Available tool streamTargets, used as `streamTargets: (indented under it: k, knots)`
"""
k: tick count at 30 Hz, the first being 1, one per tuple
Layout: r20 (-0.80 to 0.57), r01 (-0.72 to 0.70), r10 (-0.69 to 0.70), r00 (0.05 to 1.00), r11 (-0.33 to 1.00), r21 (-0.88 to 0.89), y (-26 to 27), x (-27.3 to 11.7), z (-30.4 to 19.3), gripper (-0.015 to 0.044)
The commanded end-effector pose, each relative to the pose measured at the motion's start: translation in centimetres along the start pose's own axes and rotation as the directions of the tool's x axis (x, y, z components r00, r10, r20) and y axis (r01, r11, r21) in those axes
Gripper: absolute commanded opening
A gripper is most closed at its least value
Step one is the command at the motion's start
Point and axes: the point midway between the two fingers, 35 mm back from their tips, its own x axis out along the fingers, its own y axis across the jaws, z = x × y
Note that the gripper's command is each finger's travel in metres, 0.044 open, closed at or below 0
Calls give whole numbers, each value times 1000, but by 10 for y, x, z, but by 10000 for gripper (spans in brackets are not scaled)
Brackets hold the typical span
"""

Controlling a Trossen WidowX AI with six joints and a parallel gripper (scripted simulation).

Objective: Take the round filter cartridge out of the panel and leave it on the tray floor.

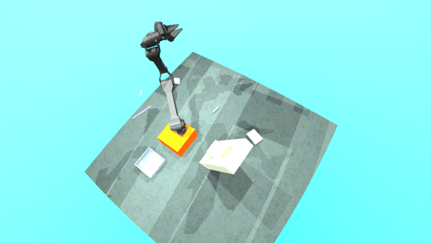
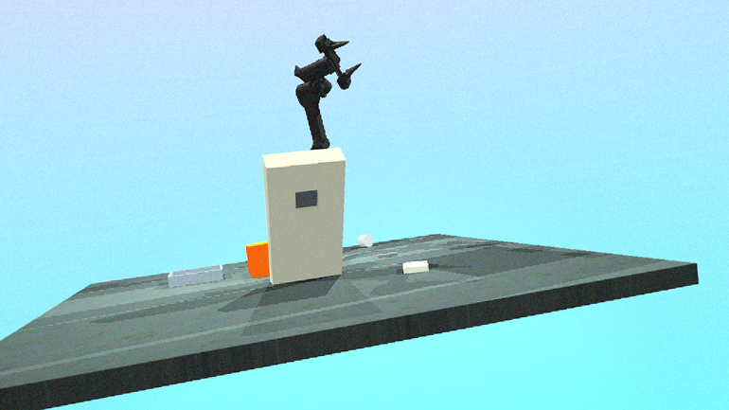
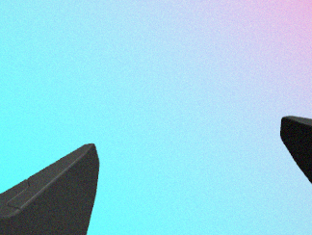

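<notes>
Black jaws stand spread wide, nothing between them, high and pointing off past the edge of the surface (image 1: 168, 192) (image 2: 135, 345). Wrist view gives us just the two fingers against sky. Arm (image 1: 171, 101) (image 2: 315, 120) runs back to an orange block (image 1: 177, 144) (image 2: 257, 261); top shows its foot there, exterior hides it behind the cream panel (image 1: 241, 148) (image 2: 306, 236).

Top shows the panel's front with a pale round cartridge (image 1: 226, 151) inside a tan ring, apparently seated; we can't make out its slots. Exterior shows only the back, with a dark rectangle (image 2: 306, 199).

Cartridge's round face points out of the panel front, toward the orange block's side. Its long axis we can't tell; the body is hidden in the panel. Tray (image 1: 151, 163) (image 2: 195, 277) sits on the surface beside the orange block, apart from the panel.
</notes>
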Motion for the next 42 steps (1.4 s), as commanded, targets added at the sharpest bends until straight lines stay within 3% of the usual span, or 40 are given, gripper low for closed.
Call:
streamTargets:
  k: [1, 12, 20, 28, 37, 42]
  knots:
    - [6, 3, -3, 1000, 1000, 6, -2, 0, 0, 374]
    - [219, 151, -224, 950, 940, 306, -121, -32, -52, 91]
    - [161, 292, -427, 890, 803, 520, -197, -39, -147, 91]
    - [-82, 449, -526, 847, 624, 639, -226, -25, -275, 91]
    - [-378, 571, -437, 816, 514, 640, -194, -2, -394, 91]
    - [-573, 642, -310, 758, 509, 574, -151, 7, -468, 91]
